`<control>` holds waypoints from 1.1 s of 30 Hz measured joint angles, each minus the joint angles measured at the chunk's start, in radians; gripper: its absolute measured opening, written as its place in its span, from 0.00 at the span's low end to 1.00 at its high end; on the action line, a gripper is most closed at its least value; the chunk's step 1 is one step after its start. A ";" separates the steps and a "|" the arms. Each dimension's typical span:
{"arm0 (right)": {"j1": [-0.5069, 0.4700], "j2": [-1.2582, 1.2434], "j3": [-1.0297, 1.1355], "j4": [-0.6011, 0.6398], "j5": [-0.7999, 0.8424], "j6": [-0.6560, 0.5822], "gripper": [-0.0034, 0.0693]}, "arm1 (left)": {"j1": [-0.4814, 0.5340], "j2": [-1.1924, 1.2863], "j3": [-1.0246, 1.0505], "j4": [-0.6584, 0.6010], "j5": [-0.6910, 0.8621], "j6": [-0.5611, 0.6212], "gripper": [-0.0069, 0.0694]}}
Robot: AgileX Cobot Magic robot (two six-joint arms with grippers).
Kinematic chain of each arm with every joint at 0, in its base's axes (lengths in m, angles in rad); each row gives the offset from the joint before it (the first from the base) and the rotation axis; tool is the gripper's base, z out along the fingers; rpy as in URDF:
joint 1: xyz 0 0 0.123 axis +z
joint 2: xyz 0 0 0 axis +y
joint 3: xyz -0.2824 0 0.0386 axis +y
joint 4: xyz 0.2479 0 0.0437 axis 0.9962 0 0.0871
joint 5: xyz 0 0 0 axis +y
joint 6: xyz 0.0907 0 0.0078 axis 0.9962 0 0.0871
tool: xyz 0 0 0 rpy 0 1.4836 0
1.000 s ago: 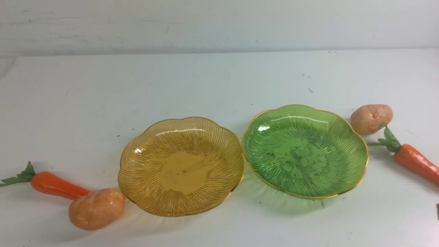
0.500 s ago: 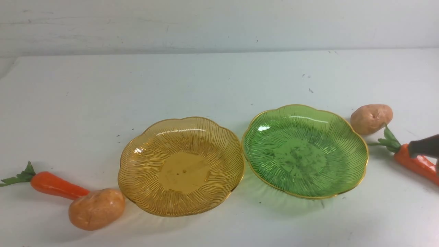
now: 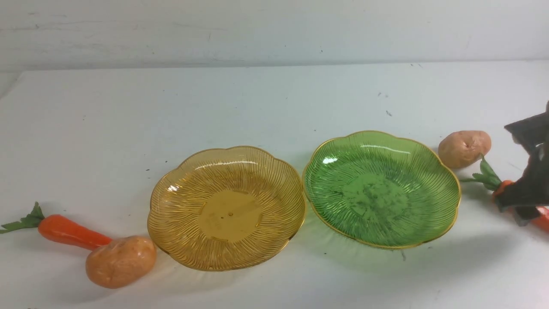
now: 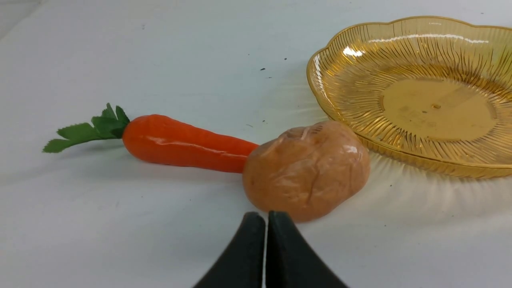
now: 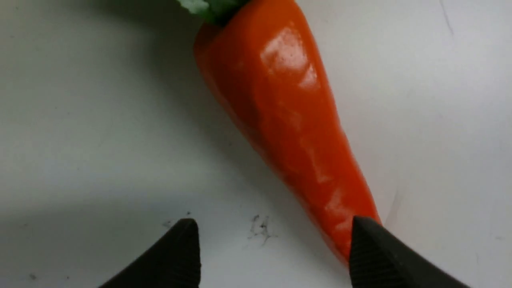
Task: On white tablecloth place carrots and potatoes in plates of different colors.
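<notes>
- Presently, the white tablecloth [image 3: 257,107], plain with a few dark specks, covers the whole table. Two empty plates stand side by side at its middle, rims nearly meeting.
- The amber-yellow ribbed translucent plate [image 3: 171,240] is on the left and the green ribbed translucent plate [image 3: 444,180] on the right. Both have scalloped gold-edged rims.
- Right carrot [image 5: 280,120]: glossy orange toy, tapered, with a green leafy top. It lies flat on the cloth just right of the green plate, leaves towards the plate and narrow end pointing away.
- Right potato [image 3: 464,148]: oval, tan, dimpled. It lies beside the green plate's far right rim, just behind the carrot's leaves.
- Right gripper [image 5: 274,228]: black ribbed fingers spread wide, holding nothing. It stands low over the right carrot and hides much of the carrot's body in the front view. In the wrist view one fingertip overlaps the carrot's narrow end and the other is over bare cloth, so the carrot lies off-centre in the gap. Contact cannot be confirmed.
- Left carrot [image 3: 70,231]: same make, flat on the cloth left of the amber plate, leaves outward. Its tip meets the left potato [image 3: 121,261], an oval, glossy tan-orange piece just beside the amber plate's near left rim.
- Left gripper [image 4: 265,216]: fingers pressed together with nothing between them, close to the left potato but apart from it.
</notes>
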 joint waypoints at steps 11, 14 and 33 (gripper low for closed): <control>-0.003 0.065 -0.015 -0.047 -0.021 -0.075 0.48 | 0.000 0.000 0.000 0.000 0.000 0.000 0.09; -0.007 0.065 -0.019 -0.053 -0.008 -0.076 0.29 | 0.000 0.000 0.000 0.000 0.000 0.000 0.09; -0.009 0.085 -0.212 0.007 0.159 -0.213 0.55 | 0.000 0.000 0.000 0.000 0.000 0.000 0.09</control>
